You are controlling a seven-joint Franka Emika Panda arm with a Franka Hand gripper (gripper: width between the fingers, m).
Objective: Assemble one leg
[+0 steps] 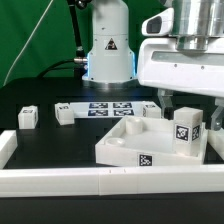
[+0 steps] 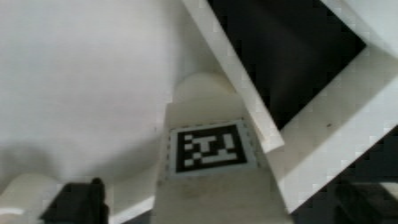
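The leg (image 1: 187,128) is a small white upright block with a black-and-white marker. It stands on the right corner of the large white tray piece (image 1: 125,148). My gripper (image 1: 186,104) hangs right above the leg with its jaws either side of it. In the wrist view the leg (image 2: 214,150) fills the middle. One dark fingertip (image 2: 80,200) stands apart from the leg's side, with a gap showing, so the gripper (image 2: 217,208) is open. The tray piece's pale surface (image 2: 89,80) lies behind the leg.
Two more small white blocks (image 1: 28,117) (image 1: 65,113) lie at the exterior view's left, and another (image 1: 152,112) behind the tray piece. The marker board (image 1: 108,108) lies before the robot base (image 1: 108,50). A white rail (image 1: 100,182) borders the front.
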